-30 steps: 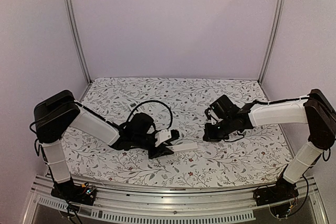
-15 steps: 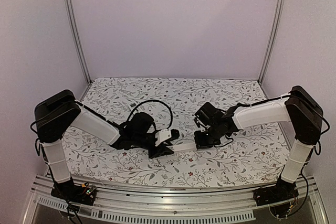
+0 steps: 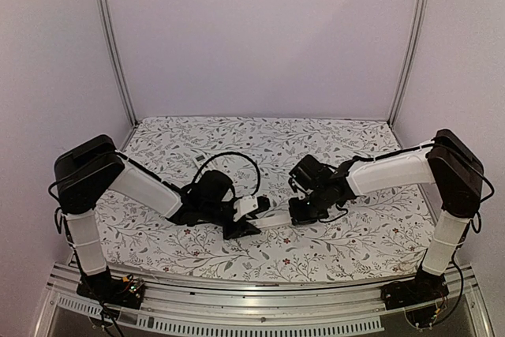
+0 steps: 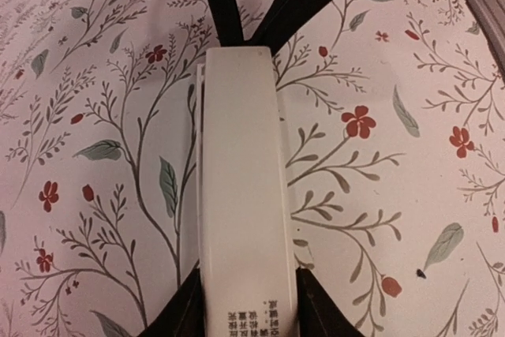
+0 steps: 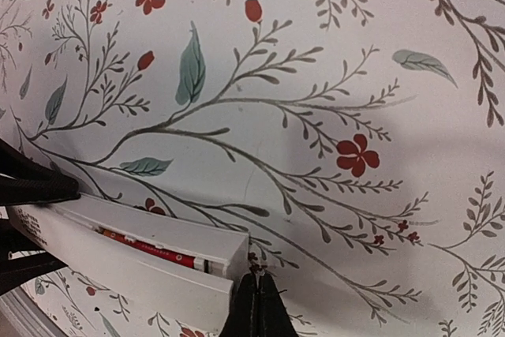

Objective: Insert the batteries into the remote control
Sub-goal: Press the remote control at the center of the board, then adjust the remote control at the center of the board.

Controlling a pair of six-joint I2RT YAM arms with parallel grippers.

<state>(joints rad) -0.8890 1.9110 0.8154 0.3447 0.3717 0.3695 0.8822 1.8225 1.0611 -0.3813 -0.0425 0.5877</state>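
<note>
- Though limited to three views, judged the loading well advanced but not finished.
- Found the remote (image 4: 245, 187) lying flat on the flowered table cloth (image 3: 331, 147), between the two arms, with a plain white face and a patch of small print uppermost.
- Found the left gripper (image 4: 246, 315) pinching the near end of the remote, with a finger (image 4: 183, 313) set against each long side.
- Found the right gripper (image 5: 252, 305) with fingers pressed together and holding nothing, its tip at the far end of the remote. Could not tell whether it was touching or just short.
- Noted one battery (image 5: 150, 248), mainly red with pale print, seated inside the remote and visible through a narrow gap along the side in the right wrist view.
- Could not confirm a second battery beside it, the rest of the bay being hidden.
- Saw no battery outside the remote in any view.
- Judged the gap to mean the cover (image 5: 158, 230) was not fully home, with its edge standing slightly apart from the body.
- Judged the work left to be small: pressing or sliding the cover shut, probably from the right gripper's end, then letting go of the remote.
- Flagged one risk: a push at the far end could shift the remote in the left grip.
</note>
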